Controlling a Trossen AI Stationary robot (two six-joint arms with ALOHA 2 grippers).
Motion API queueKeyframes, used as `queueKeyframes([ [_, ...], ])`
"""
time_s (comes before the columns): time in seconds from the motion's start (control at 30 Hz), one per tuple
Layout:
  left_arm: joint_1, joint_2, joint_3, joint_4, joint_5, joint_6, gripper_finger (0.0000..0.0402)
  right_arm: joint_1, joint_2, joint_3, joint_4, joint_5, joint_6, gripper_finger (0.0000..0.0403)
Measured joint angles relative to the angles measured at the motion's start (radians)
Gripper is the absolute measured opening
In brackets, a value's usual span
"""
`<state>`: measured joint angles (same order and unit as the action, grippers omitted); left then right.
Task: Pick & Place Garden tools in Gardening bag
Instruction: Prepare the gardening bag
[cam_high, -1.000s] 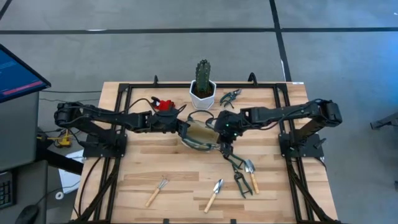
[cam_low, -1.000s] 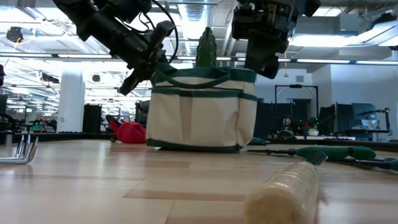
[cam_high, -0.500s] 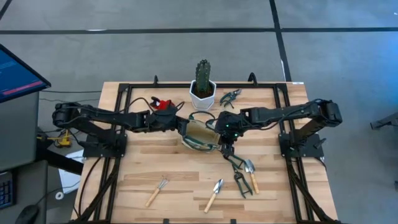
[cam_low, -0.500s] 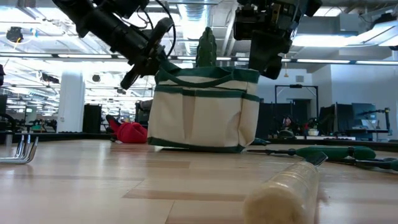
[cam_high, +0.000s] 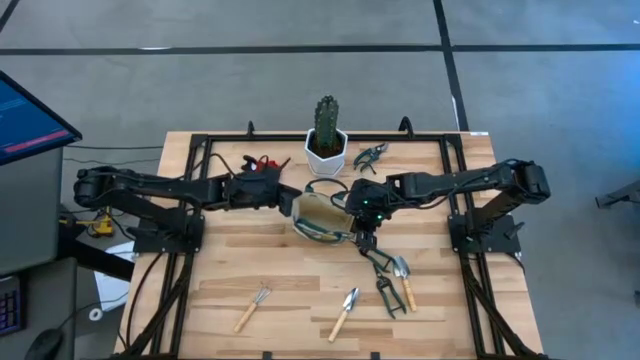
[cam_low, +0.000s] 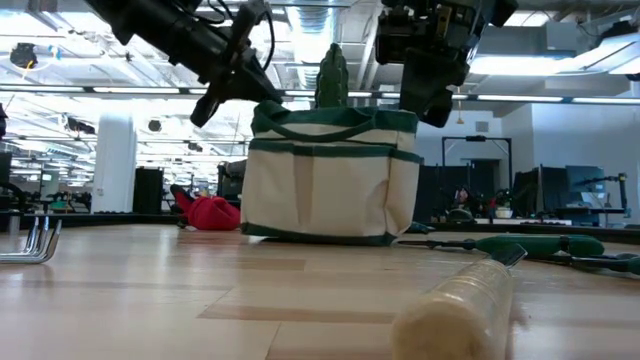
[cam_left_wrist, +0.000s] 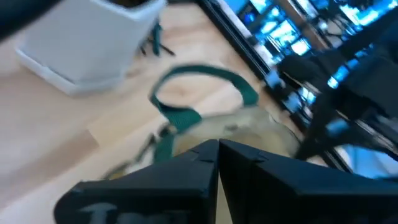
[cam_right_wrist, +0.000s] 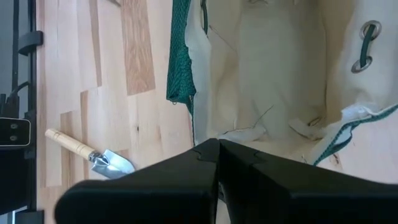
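**A:** From above, where are your hands and the bag?

**B:** The bag (cam_high: 322, 214) sits mid-tabletop (cam_high: 230, 275), just in front of the cactus pot (cam_high: 326, 150). My left hand (cam_high: 285, 193) is by its left rim, my right hand (cam_high: 364, 218) at its right rim. Both are pinched closed and carry nothing. A fork (cam_high: 252, 307) and a trowel (cam_high: 345, 312) lie near the front edge, a second trowel (cam_high: 404, 279) and green-handled shears (cam_high: 384, 284) to their right, dark shears (cam_high: 370, 156) beside the pot, a red tool (cam_high: 262, 165) left of it.

**A:** And level with the tabletop?

**B:** The bag (cam_low: 328, 175) stands upright, mouth sagging a little. I judge it soft and light, so it would slide or fold if I shoved it. My right hand (cam_low: 432, 108) hangs over its right edge; my left hand (cam_low: 203, 108) is up beside its left corner.

**A:** Left wrist?

**B:** Blurred, but a green loop handle (cam_left_wrist: 202, 90) stands over the cream cloth; that loop is where I'd steady it.

**A:** Right wrist?

**B:** My fingers (cam_right_wrist: 186, 186), pressed together, look down into the open bag (cam_right_wrist: 273, 81), with a trowel (cam_right_wrist: 93, 155) on the wood just beside it. The tools seem stiff and fairly light, the blades likely slick, so I'd take each mid-handle on the wood.
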<state>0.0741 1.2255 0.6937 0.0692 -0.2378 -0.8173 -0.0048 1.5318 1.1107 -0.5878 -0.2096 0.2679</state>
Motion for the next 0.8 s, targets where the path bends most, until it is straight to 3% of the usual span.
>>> queueKeyframes([
  [0.33,-0.053,0.042,0.000,-0.075,0.018,-0.059,0.0001,0.000,0.000,0.000,0.001,0.000,-0.006,0.0000],
  [0.57,-0.048,0.053,0.000,-0.099,-0.139,-0.056,0.0001,0.005,0.000,0.000,0.001,0.000,-0.006,0.0000],
  [0.8,-0.028,0.053,0.000,-0.099,-0.157,-0.046,0.0001,0.005,0.000,-0.001,0.001,0.000,-0.006,0.0000],
])
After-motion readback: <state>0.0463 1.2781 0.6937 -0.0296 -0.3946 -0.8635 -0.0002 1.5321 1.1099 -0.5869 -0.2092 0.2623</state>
